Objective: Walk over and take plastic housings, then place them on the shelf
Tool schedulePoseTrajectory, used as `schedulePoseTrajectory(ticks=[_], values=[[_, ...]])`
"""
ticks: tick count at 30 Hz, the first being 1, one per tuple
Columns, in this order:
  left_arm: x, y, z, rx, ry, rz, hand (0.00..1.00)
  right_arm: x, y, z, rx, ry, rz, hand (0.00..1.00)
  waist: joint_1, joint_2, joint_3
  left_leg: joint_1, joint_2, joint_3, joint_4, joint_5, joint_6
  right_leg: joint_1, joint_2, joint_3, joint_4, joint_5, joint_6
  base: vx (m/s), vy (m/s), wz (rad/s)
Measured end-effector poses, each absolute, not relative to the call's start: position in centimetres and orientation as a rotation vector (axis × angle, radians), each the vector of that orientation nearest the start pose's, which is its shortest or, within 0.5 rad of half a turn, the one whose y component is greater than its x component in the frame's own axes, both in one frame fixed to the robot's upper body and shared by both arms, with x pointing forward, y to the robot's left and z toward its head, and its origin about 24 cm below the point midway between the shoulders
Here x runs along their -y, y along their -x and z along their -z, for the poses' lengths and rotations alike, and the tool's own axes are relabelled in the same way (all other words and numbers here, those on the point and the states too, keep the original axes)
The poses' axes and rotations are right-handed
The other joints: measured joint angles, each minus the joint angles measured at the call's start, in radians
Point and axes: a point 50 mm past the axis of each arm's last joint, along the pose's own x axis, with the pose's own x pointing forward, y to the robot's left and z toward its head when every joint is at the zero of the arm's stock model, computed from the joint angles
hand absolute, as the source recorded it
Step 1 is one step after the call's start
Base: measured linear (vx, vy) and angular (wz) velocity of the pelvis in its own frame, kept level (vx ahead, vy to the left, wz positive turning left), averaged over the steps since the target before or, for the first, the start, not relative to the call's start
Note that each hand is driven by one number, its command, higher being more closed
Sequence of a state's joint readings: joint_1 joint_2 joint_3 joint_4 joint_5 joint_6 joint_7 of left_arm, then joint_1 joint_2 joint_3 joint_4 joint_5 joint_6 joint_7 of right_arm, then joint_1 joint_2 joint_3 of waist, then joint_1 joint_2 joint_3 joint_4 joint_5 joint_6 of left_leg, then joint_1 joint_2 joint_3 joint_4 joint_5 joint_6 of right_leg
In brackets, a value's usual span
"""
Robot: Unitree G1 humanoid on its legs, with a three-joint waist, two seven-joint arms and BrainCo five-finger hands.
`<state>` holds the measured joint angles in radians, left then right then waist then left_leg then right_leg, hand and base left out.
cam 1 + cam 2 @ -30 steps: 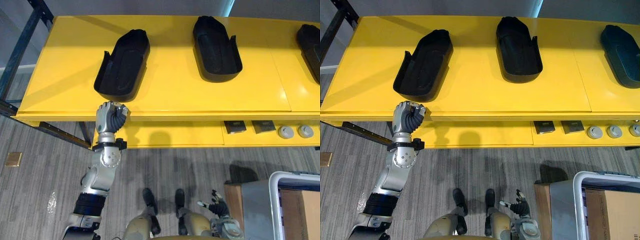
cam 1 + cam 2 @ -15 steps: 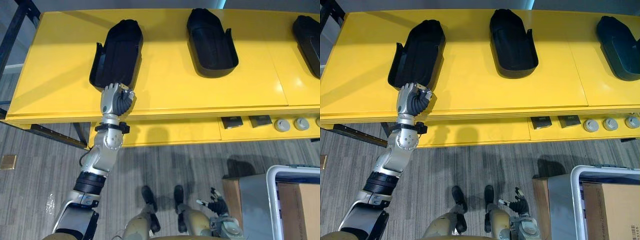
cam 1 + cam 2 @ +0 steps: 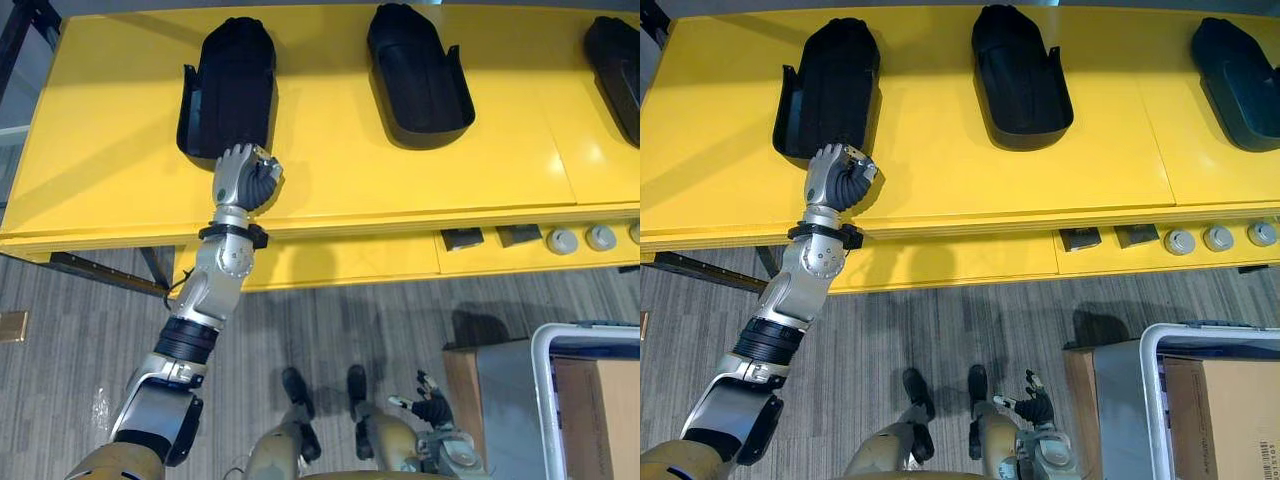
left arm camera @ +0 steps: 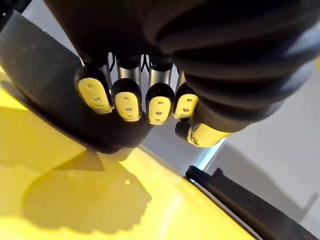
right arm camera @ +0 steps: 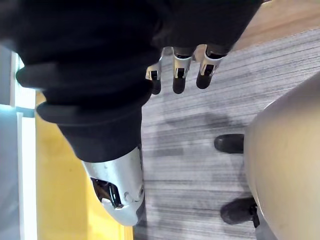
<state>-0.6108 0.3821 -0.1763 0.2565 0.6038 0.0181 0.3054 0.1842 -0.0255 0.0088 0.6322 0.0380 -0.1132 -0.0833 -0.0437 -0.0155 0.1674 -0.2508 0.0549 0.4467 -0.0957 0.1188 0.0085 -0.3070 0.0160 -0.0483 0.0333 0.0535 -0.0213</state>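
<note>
Three black plastic housings lie in a row on the yellow shelf top (image 3: 400, 170), well apart from one another, each with its long axis running from the near edge to the far edge.

1. The left hand (image 3: 245, 178) is at the near end of the leftmost housing (image 3: 232, 85). Its fingers (image 4: 127, 102) are curled toward the palm and enclose nothing; contact with the housing cannot be confirmed.
2. Judgement: the wide spacing lets each housing be handled without disturbing the middle housing (image 3: 418, 75) or the right housing (image 3: 615, 55) (the latter is cut off at the picture edge).
3. The right hand (image 3: 432, 408) hangs low at the robot's side, fingers (image 5: 179, 75) relaxed and empty.

Judgement: this housing looks already placed.
</note>
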Motion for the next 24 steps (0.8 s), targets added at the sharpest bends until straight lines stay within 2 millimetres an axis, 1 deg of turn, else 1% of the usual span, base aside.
schedulePoseTrajectory(ticks=[9,11,13,14,15,17,18,19,21,23,24], values=[[-16.4,-34.9,-17.6,0.51,-0.978,-0.223,1.0,16.9,-14.8,11.3,-0.675,0.008,0.144,0.0,0.001,0.0,0.0,0.001,0.0,-0.004,0.0,0.0,0.0,0.003,-0.001,-0.005,0.0,0.0,0.0,0.0,-0.002,0.0],[-16.0,-34.4,-18.4,0.554,-0.963,-0.225,1.0,16.9,-14.8,11.2,-0.673,0.007,0.145,0.0,0.003,0.0,0.0,0.001,0.0,-0.007,0.0,0.0,0.0,0.004,-0.001,-0.007,0.0,0.0,0.0,0.03,-0.017,0.03],[-15.0,-33.3,-20.4,0.667,-0.915,-0.229,1.0,16.9,-14.6,11.3,-0.678,0.007,0.146,0.0,0.005,0.0,0.0,0.006,0.0,-0.013,0.0,0.001,0.0,0.011,-0.001,-0.011,0.0,0.0,0.0,0.03,-0.014,0.06],[-14.7,-32.6,-21.2,0.718,-0.885,-0.231,1.0,16.9,-14.5,11.4,-0.682,0.006,0.147,0.0,0.005,0.0,0.0,0.012,-0.001,-0.018,0.0,0.006,0.007,0.02,-0.001,-0.015,0.0,0.0,0.0,0.03,-0.01,0.09],[-14.4,-31.5,-21.7,0.78,-0.838,-0.229,1.0,16.9,-14.4,11.5,-0.689,0.006,0.149,0.0,0.002,0.0,0.0,0.029,-0.001,-0.024,0.0,0.005,0.007,0.038,-0.001,-0.019,-0.001,-0.002,0.0,0.03,-0.004,0.09],[-14.0,-30.0,-22.2,0.85,-0.763,-0.209,1.0,17.0,-14.0,11.7,-0.702,0.004,0.157,0.0,0.003,0.0,0.0,0.051,-0.004,-0.033,0.0,0.004,0.006,0.063,-0.004,-0.028,-0.001,-0.012,-0.002,0.05,-0.008,0.16],[-14.1,-28.8,-22.5,0.896,-0.71,-0.209,1.0,17.1,-13.8,11.9,-0.716,0.004,0.16,0.0,0.005,0.0,0.0,0.062,-0.004,-0.038,0.0,0.003,0.005,0.078,-0.004,-0.035,-0.001,-0.018,-0.003,0.03,-0.019,0.22],[-15.1,-27.3,-22.8,0.939,-0.642,-0.238,1.0,17.3,-13.7,12.1,-0.73,0.002,0.172,0.0,0.011,0.0,0.0,0.073,-0.004,-0.045,-0.001,0.002,0.003,0.091,-0.004,-0.04,-0.001,-0.023,-0.002,0.01,-0.02,0.17],[-16.4,-26.3,-22.9,0.955,-0.601,-0.287,1.0,17.6,-13.4,12.3,-0.743,0.002,0.184,0.0,0.012,0.001,0.0,0.086,-0.004,-0.058,-0.001,0.0,0.001,0.106,-0.004,-0.047,-0.001,-0.026,-0.002,0.0,-0.012,0.15],[-19.6,-24.9,-23.3,0.968,-0.519,-0.413,1.0,18.1,-12.8,12.9,-0.781,0.006,0.204,0.0,0.014,0.002,-0.001,0.112,-0.004,-0.079,-0.004,-0.002,-0.001,0.14,-0.004,-0.067,-0.001,-0.035,-0.004,0.01,-0.006,0.3],[-21.7,-24.0,-23.4,0.972,-0.459,-0.511,1.0,18.4,-12.4,13.1,-0.803,0.002,0.221,0.0,0.02,0.002,-0.003,0.121,-0.004,-0.088,-0.006,-0.002,-0.002,0.153,-0.004,-0.078,-0.001,-0.038,-0.006,0.0,-0.003,0.26]])
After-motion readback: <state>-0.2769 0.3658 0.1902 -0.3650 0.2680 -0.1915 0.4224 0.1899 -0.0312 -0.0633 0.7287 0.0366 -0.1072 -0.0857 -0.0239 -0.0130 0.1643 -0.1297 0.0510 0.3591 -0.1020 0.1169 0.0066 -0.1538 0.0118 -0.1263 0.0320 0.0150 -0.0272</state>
